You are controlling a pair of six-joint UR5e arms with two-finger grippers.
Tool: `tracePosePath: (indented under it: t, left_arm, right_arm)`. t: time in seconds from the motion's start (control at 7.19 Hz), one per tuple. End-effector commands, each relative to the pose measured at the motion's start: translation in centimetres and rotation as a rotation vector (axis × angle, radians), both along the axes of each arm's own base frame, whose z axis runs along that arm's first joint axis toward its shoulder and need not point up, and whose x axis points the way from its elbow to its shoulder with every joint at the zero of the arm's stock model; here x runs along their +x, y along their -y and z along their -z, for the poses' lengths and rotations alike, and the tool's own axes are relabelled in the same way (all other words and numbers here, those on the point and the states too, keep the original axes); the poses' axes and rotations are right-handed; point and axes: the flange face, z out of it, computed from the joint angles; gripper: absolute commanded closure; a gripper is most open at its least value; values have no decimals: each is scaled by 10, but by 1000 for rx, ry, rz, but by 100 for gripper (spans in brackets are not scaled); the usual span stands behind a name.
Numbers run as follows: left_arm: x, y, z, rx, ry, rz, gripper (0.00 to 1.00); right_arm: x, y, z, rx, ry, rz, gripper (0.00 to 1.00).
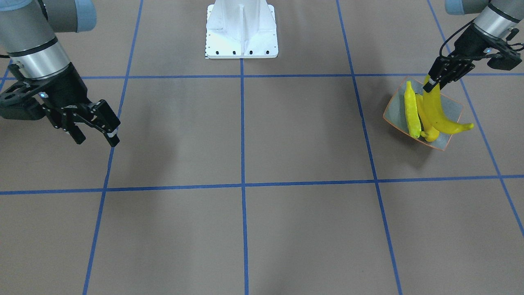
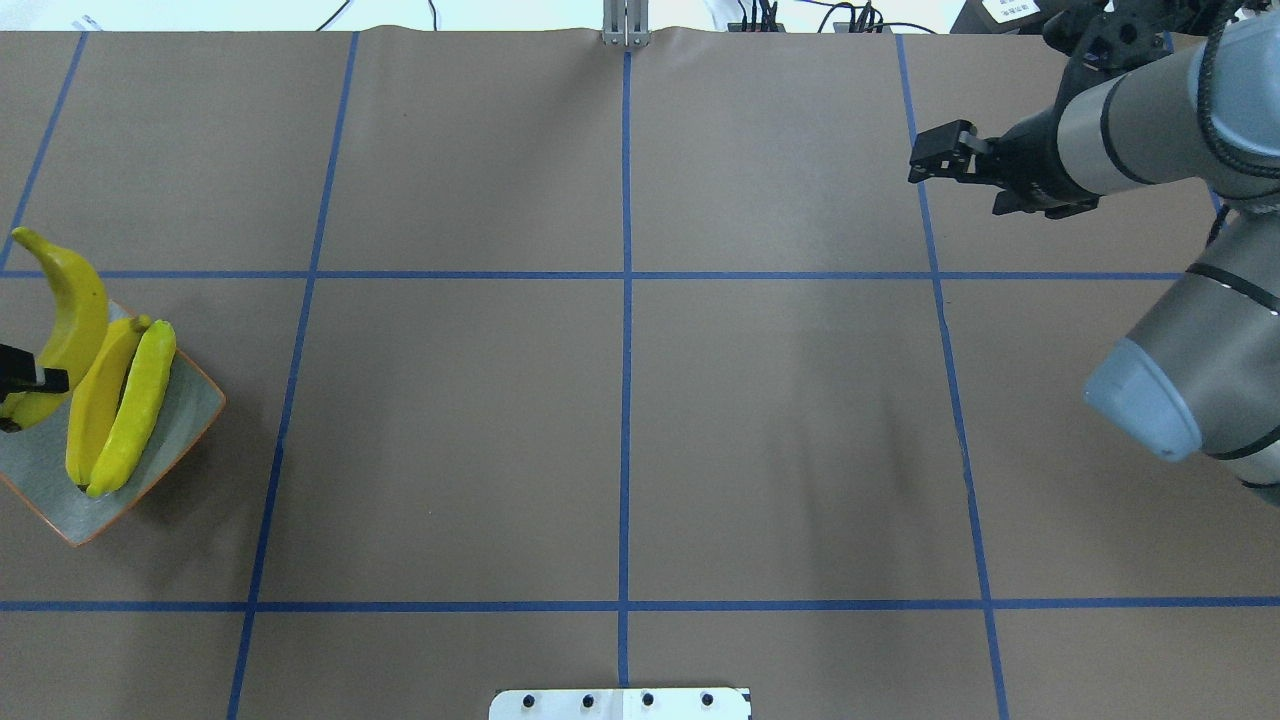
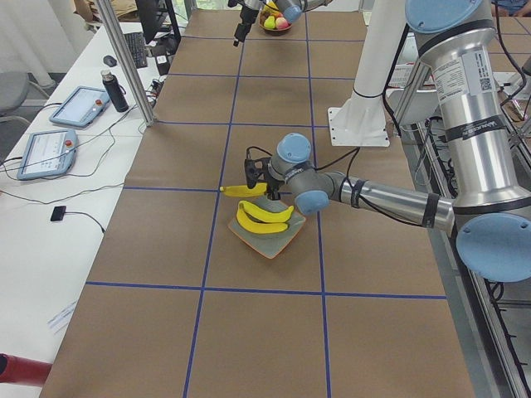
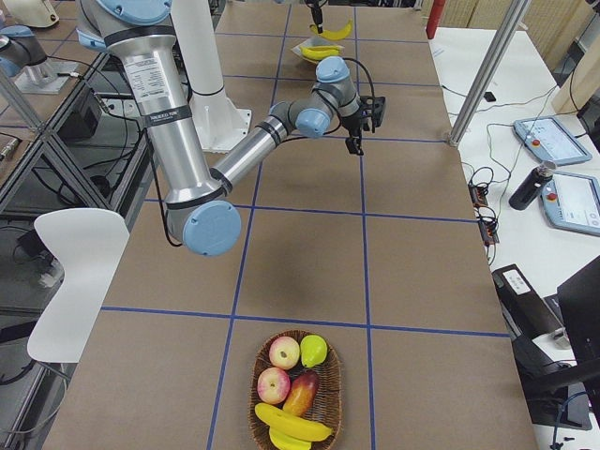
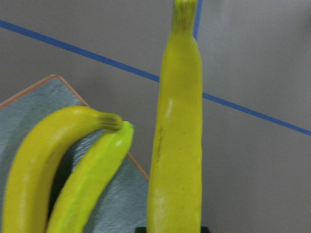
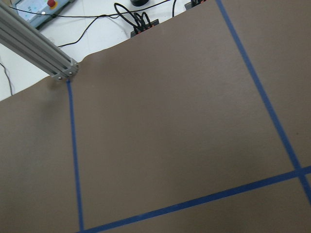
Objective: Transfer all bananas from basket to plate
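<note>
My left gripper [image 1: 433, 82] is shut on the blossom end of a yellow banana [image 1: 437, 111] and holds it over the far side of the grey-green plate [image 1: 394, 110]. The banana's free end juts past the orange rim. The left wrist view shows this banana [image 5: 177, 145] running out over the table. Two more bananas [image 2: 135, 400] [image 2: 98, 395] lie side by side in the plate [image 2: 190, 408]. My right gripper [image 1: 97, 137] is open and empty, in the air far from the plate. The wicker basket [image 4: 328, 394] at the other end of the table holds at least one banana [image 4: 292, 424].
The basket also holds two apples [image 4: 274, 384], a pear [image 4: 313, 351] and a mango [image 4: 300, 394]. The robot's white base plate [image 1: 241, 30] stands at mid table. Blue tape lines [image 2: 625, 300] cross the brown table cover. Tablets and cables [image 3: 58, 149] lie on the side bench.
</note>
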Motion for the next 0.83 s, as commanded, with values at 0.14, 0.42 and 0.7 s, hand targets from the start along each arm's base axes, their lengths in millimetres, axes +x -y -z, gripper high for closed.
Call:
tracePosePath:
  t: [0.14, 0.42, 0.7]
  left_arm:
    - [-15, -10, -57, 27, 132, -3, 100]
    - [-15, -11, -70, 120, 180, -87, 74]
    - [-13, -12, -71, 174, 194, -128, 39]
  right_arm:
    - [116, -1, -86, 40, -90, 117, 0]
    - [181, -20, -134, 59, -108, 179, 0]
    - [201, -29, -155, 57, -122, 195, 0]
